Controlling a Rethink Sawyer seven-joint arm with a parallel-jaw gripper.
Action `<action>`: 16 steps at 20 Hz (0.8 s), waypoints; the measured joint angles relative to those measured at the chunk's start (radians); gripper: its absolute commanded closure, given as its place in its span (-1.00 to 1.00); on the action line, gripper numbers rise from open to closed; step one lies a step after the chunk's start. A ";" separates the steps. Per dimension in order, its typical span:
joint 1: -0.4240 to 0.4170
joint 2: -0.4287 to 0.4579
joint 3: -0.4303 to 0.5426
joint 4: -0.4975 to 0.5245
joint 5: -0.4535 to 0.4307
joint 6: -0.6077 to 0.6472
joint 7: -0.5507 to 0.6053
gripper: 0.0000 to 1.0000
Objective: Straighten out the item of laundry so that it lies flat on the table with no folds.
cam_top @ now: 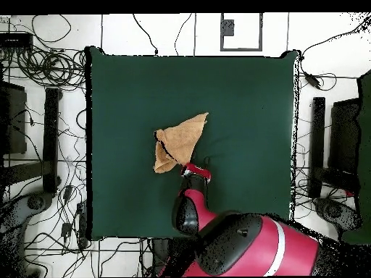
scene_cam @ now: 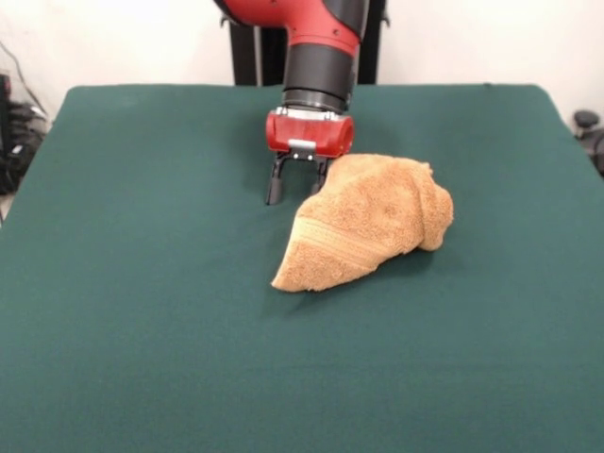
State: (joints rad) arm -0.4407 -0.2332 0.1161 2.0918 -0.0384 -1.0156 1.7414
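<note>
The tan-orange towel (scene_cam: 368, 222) lies bunched and folded over in a rough triangle near the middle of the green table (scene_cam: 142, 283). A woven stripe band shows near its front corner; the white tag is hidden. My gripper (scene_cam: 297, 189) hangs just behind the towel's back left edge, fingers pointing down and apart. The left finger (scene_cam: 276, 192) is clear of the cloth and the right one stands at the towel's edge. In the overhead view the gripper (cam_top: 194, 171) is at the towel's (cam_top: 181, 139) bottom edge, on the table (cam_top: 246, 108).
The arm's black pedestal (scene_cam: 255, 47) stands behind the table's far edge. In the overhead view, cables (cam_top: 51, 65) and dark equipment (cam_top: 340, 137) lie on the floor on both sides of the table.
</note>
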 measured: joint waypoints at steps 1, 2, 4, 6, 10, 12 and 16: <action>0.000 -0.001 0.001 0.000 0.002 0.003 0.000 -1.00; 0.000 -0.002 0.001 0.000 0.002 0.005 0.000 -1.00; 0.000 -0.003 0.001 0.000 0.002 0.009 0.000 -1.00; -0.001 -0.004 0.002 0.000 0.002 0.009 0.000 -1.00; -0.012 -0.004 0.011 0.001 -0.003 0.013 0.000 -1.00; -0.023 -0.004 0.018 0.001 -0.012 0.017 0.000 -1.00; -0.051 -0.003 0.034 0.001 -0.040 0.028 0.000 -1.00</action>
State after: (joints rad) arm -0.4915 -0.2360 0.1501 2.0925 -0.0785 -0.9877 1.7412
